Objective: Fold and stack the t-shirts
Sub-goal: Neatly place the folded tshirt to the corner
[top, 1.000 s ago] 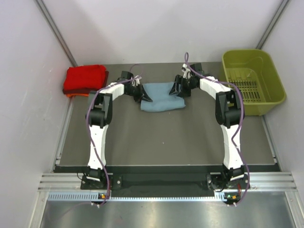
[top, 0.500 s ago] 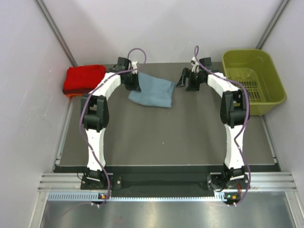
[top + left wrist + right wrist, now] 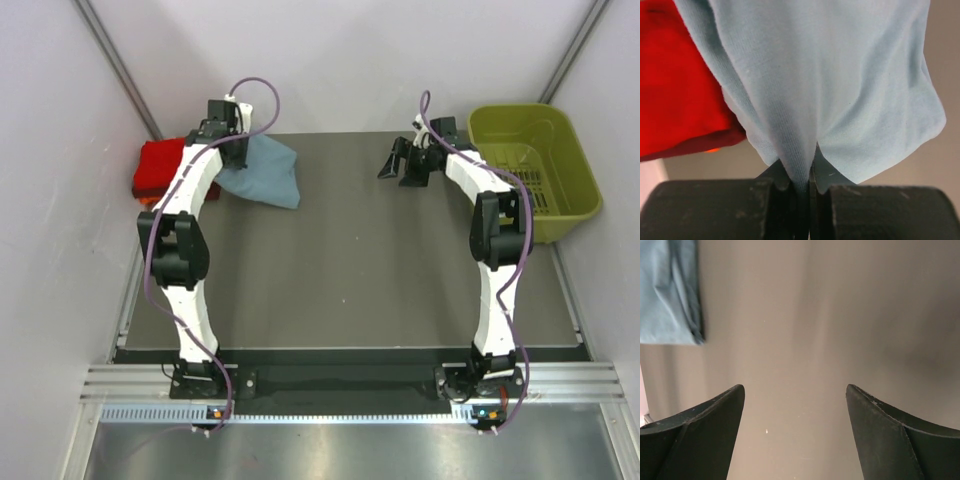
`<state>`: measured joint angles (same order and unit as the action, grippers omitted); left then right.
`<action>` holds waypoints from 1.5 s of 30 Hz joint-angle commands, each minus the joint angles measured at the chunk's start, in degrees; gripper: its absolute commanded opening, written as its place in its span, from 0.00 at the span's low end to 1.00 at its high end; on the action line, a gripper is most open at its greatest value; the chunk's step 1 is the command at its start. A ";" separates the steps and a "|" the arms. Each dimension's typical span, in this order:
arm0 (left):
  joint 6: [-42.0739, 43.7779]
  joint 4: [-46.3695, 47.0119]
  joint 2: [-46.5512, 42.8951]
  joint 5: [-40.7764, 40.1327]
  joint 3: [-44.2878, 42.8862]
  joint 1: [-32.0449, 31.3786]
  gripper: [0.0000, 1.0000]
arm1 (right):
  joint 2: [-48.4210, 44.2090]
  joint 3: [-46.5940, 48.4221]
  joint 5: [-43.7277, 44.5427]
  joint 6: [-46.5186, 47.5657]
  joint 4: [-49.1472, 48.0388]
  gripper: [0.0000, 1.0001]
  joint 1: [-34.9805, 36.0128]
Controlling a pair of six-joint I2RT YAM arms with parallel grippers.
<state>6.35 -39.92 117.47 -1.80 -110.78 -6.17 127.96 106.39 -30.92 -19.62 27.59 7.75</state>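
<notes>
The grey-blue t-shirt [image 3: 840,75] is clamped by a thin fold in the closed left tool [image 3: 807,176], with the red stack [image 3: 675,90] just left of it. With so little cloth gripped, the folds may be shaken loose or laid askew. The right tool [image 3: 795,405] is spread wide, empty.

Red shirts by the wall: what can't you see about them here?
- Top view: the left arm covers the right side of the red pile; its layers are too small to count.
- Left wrist view: the blue shirt hides its right part; the frame edge crops the rest.
- Right wrist view: not shown.
</notes>
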 commanded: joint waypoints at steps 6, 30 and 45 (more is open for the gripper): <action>4.11 4.94 -4.36 -10.67 -3.39 7.21 0.00 | -2.89 -0.39 -0.55 -0.25 -1.58 0.83 0.78; 9.56 9.25 -6.37 -20.34 -9.46 11.53 0.00 | -3.42 -2.33 -0.72 -0.25 -2.46 0.83 2.62; 10.09 11.27 -7.87 -24.65 -6.81 13.29 0.00 | -3.51 -2.50 -0.99 -0.51 -2.90 0.83 3.33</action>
<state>15.90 -35.59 114.69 -23.11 -116.97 6.17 127.96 103.88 -31.14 -19.75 26.33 10.09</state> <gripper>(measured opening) 0.078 0.826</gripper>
